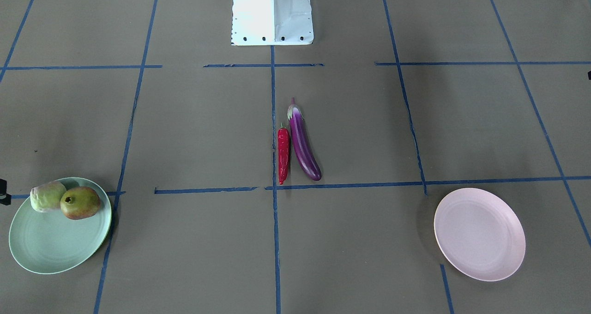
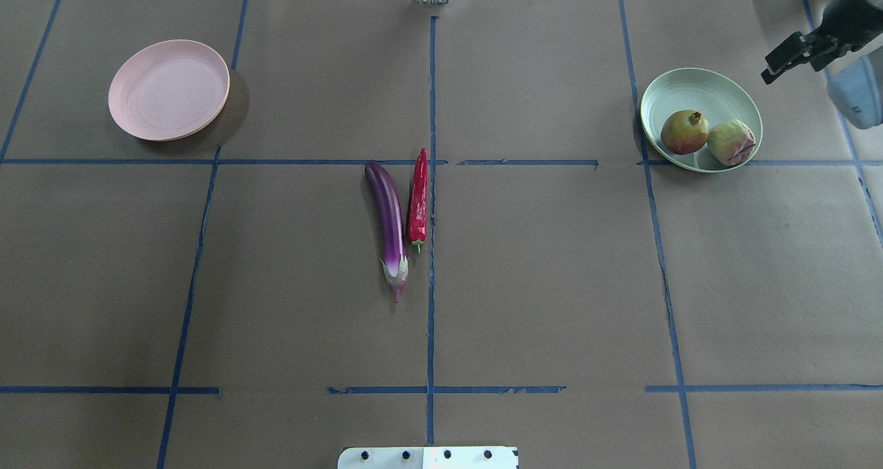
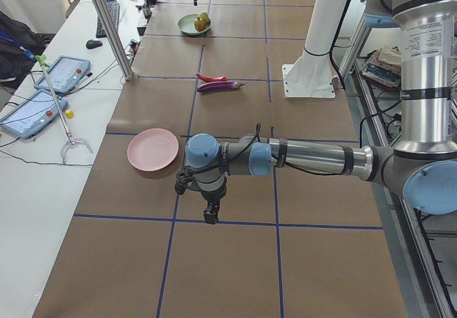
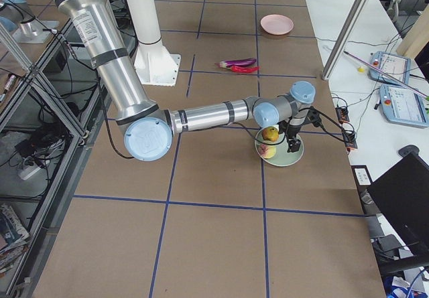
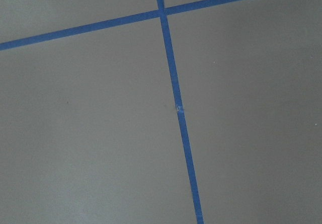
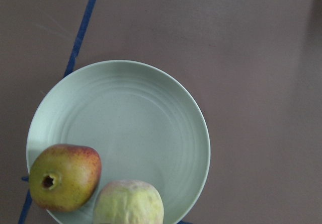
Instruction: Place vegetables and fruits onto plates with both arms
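Straight out from the white base block [image 1: 272, 14] we find the eggplant [image 1: 303, 143] and chili pepper [image 1: 283, 154] side by side on the bench [image 1: 184, 134]. To the block's right the green plate [image 1: 46, 249] holds both fruits [image 1: 80, 202]; to its left lies the pink plate [image 1: 480, 233]. On the left arm [image 3: 314, 157] and right arm [image 4: 201, 117] the jaws stand apart.

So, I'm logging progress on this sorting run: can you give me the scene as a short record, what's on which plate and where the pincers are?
green plate: holds green-and-red fruit and pale fruit
pink plate: empty
eggplant: at centre of table, beside chili pepper, off the plates
right pincer: above table by green plate; open
left pincer: over bare table near pink plate; open
left to do: both vegetables
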{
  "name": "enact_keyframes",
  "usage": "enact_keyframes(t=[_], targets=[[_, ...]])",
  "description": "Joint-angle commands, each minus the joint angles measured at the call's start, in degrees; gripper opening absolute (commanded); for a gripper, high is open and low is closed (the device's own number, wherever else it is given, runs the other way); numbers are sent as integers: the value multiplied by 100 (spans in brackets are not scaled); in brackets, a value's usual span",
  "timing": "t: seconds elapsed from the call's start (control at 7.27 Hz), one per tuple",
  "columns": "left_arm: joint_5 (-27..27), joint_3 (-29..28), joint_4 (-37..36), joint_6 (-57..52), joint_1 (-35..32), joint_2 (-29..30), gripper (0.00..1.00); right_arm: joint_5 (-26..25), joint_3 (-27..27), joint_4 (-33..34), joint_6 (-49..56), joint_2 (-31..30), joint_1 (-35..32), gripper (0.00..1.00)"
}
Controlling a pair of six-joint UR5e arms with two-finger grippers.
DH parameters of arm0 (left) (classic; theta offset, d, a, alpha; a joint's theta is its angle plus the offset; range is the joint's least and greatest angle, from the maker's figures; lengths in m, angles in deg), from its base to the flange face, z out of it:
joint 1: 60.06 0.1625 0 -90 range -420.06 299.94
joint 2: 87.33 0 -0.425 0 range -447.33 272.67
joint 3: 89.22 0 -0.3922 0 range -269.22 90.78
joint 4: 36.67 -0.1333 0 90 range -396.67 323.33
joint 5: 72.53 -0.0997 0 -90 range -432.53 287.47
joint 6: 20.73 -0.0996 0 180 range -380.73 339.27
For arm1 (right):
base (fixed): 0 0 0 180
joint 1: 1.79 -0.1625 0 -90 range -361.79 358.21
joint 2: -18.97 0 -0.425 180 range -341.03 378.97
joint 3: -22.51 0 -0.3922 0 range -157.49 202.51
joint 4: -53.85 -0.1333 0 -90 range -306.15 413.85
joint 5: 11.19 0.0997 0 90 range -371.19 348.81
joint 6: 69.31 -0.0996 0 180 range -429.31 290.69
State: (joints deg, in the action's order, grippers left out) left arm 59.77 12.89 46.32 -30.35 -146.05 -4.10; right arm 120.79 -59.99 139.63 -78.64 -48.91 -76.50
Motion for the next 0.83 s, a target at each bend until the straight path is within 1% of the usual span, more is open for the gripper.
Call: enact_keyframes(t=[0.0,0.14,0.28,0.41,0.55,0.69], targets=[[32,202,33,39,3,44,100,47,-792,483,587,-898,-498,100],[41,482,51,56,3,123,100,56,-986,475,887,-1399,-797,100],[-11,693,60,30,12,341,100,56,-1084,431,1290,-1943,-1069,100],[32,704,69,56,12,474,100,56,-1093,396,1494,-2419,-1220,100],[50,696,8,83,47,693,100,73,-1120,396,1453,-2624,-1448,100],[372,722,51,1005,169,852,100,230,-1320,456,1400,-2643,-1546,100]])
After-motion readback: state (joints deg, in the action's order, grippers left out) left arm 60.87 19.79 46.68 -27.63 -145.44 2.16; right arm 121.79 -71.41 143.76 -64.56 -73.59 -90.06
